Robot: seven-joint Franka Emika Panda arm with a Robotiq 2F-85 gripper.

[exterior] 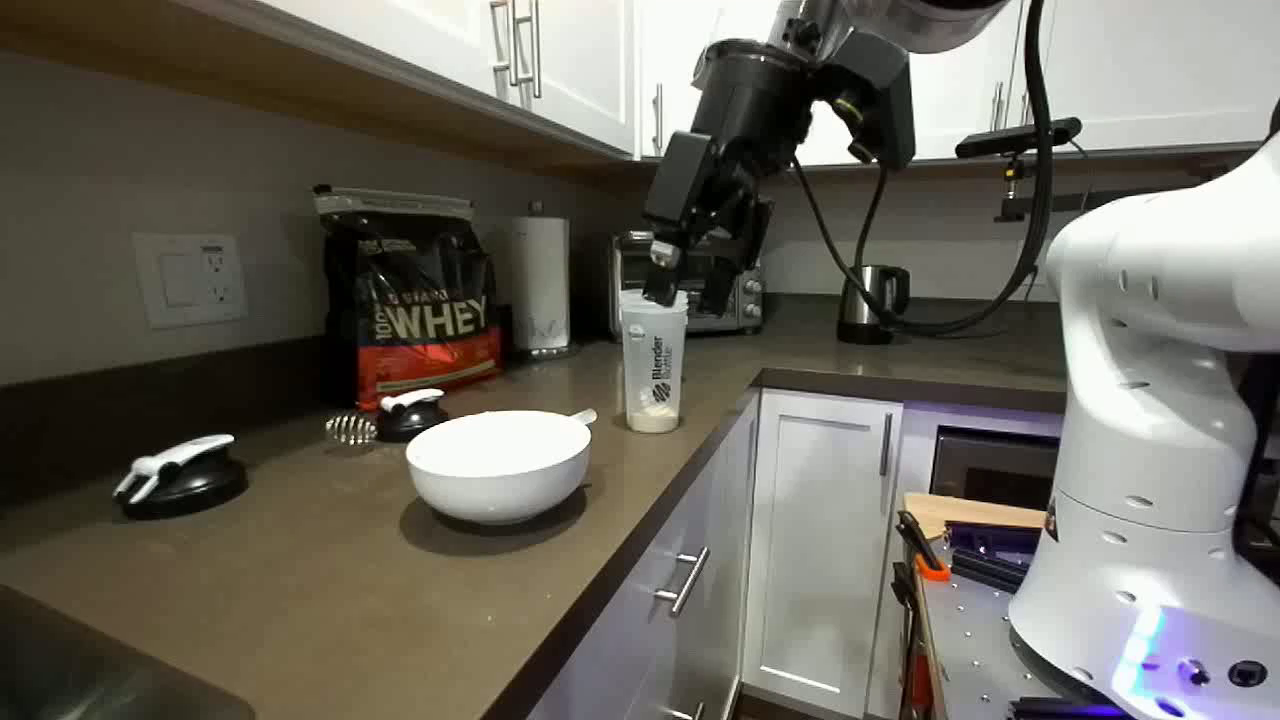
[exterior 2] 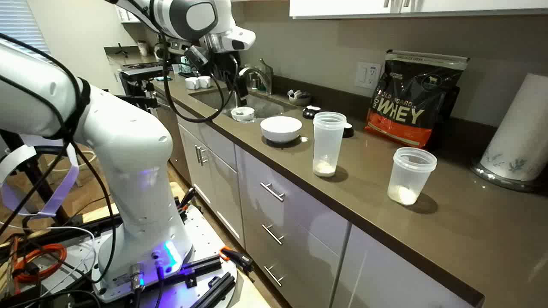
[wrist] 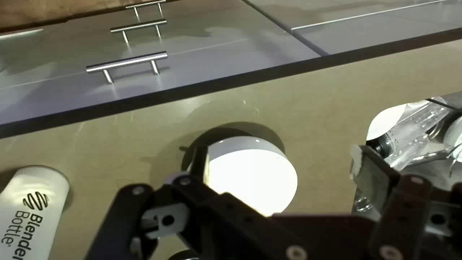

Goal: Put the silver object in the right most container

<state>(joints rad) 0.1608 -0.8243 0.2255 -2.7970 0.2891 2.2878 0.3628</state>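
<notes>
In an exterior view, smooth translucent plastic forms the shaker bottle [exterior: 648, 370], shiny metal the coil [exterior: 350, 430] at its nine o'clock, glossy film the whey bag [exterior: 415, 290], while the bowl [exterior: 500, 485] looks glossy, the counter [exterior: 350, 600] duller.

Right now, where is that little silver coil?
In an exterior view, the silver coil lies on the counter, left of centre, just left of the farther black lid and in front of the whey bag.
</notes>
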